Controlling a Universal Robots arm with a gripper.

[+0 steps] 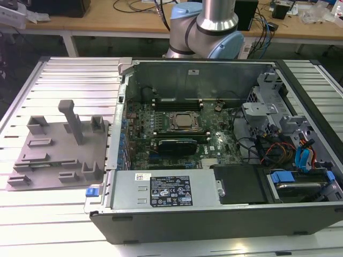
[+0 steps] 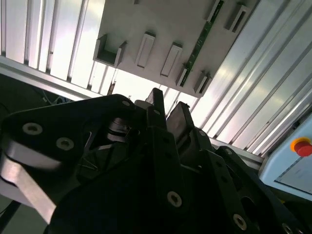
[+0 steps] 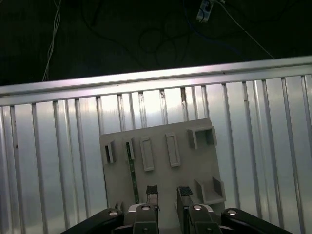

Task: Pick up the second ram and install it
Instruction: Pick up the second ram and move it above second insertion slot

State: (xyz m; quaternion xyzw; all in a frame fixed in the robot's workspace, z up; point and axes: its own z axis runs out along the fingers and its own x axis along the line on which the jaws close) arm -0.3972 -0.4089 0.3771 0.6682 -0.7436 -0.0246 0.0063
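The second ram is a thin green stick standing on its edge in a slot of the grey holder plate. In the second wrist view the ram runs along the plate's edge. My gripper hovers well above the plate, open, with nothing between its black fingers. The ram lies just beside the gap, off to one finger's side. In the second wrist view the gripper sits in front of the plate. In the exterior view the plate lies left of the open computer case.
Inside the case are the CPU socket, a black module, a power supply and cables with drive bays on the exterior view's right. A grey post rises from the plate. A red stop button sits off the slatted table.
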